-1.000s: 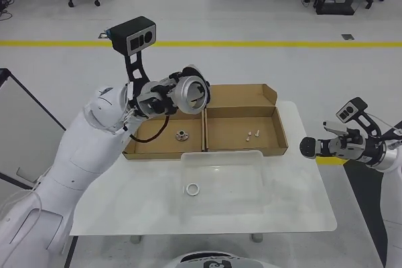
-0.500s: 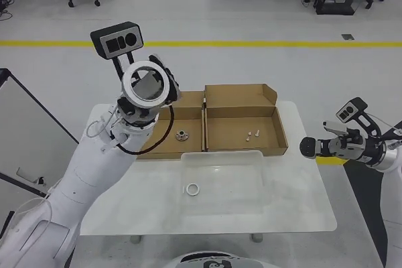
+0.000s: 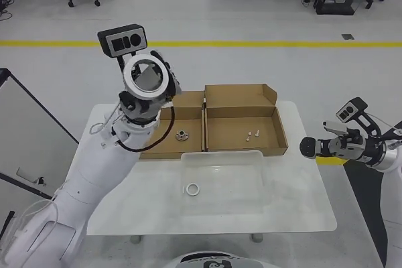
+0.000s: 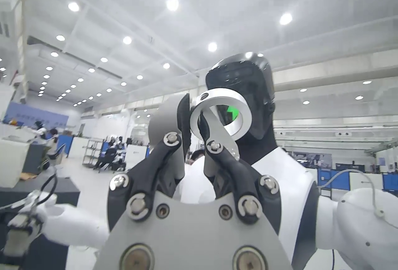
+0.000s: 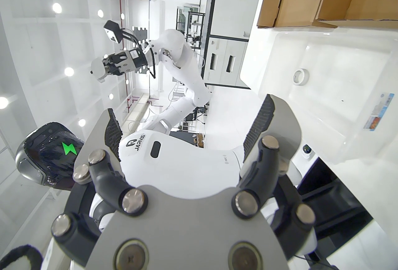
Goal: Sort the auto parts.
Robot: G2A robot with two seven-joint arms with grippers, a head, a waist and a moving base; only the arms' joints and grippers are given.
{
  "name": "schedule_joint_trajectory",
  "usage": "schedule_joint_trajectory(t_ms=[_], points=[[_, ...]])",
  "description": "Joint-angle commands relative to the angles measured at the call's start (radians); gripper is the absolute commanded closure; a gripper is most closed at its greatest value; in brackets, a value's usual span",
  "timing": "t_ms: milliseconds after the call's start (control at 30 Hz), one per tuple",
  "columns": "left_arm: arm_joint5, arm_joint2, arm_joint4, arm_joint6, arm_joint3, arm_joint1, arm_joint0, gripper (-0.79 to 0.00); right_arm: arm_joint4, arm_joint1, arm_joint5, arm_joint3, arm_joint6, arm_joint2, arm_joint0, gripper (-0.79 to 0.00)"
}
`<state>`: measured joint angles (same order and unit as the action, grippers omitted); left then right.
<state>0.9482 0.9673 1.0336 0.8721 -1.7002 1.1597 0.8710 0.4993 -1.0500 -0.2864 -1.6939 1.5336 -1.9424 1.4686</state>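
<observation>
The metal ring [image 4: 224, 95] is pinched by its rim in the left gripper [image 4: 194, 118], high above the table's [image 3: 301, 201] far left corner — the cardboard box [image 3: 241, 88] is set below, slightly inward — and the right gripper [image 5: 189, 109] is seen open off the right edge.

Ring [image 3: 193, 189] in bin [image 3: 234, 187], bin before box [image 3: 279, 127], flange [image 3: 181, 135] L compt.
</observation>
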Motion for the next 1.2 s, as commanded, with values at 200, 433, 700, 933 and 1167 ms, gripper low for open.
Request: schedule_joint_trajectory(t_ms=[200, 433, 700, 933, 1167], points=[[-0.014, 0.034, -0.203, 0.013, 0.028, 0.001, 0.008, 0.000, 0.000, 0.000, 0.000, 0.000, 0.000, 0.000, 0.000, -0.785], [0.011, 0.011, 0.020, -0.011, -0.027, 0.022, 0.027, 0.000, 0.000, 0.000, 0.000, 0.000, 0.000, 0.000, 0.000, -0.785], [-0.023, 0.045, 0.209, 0.023, -0.073, 0.046, 0.047, 0.000, 0.000, 0.000, 0.000, 0.000, 0.000, 0.000, 0.000, -0.785], [-0.072, 0.105, 0.029, 0.072, 0.002, 0.054, 0.057, 0.000, 0.000, 0.000, 0.000, 0.000, 0.000, 0.000, 0.000, -0.785], [-0.086, 0.130, -0.198, 0.086, 0.029, 0.053, 0.062, 0.000, 0.000, 0.000, 0.000, 0.000, 0.000, 0.000, 0.000, -0.785]])
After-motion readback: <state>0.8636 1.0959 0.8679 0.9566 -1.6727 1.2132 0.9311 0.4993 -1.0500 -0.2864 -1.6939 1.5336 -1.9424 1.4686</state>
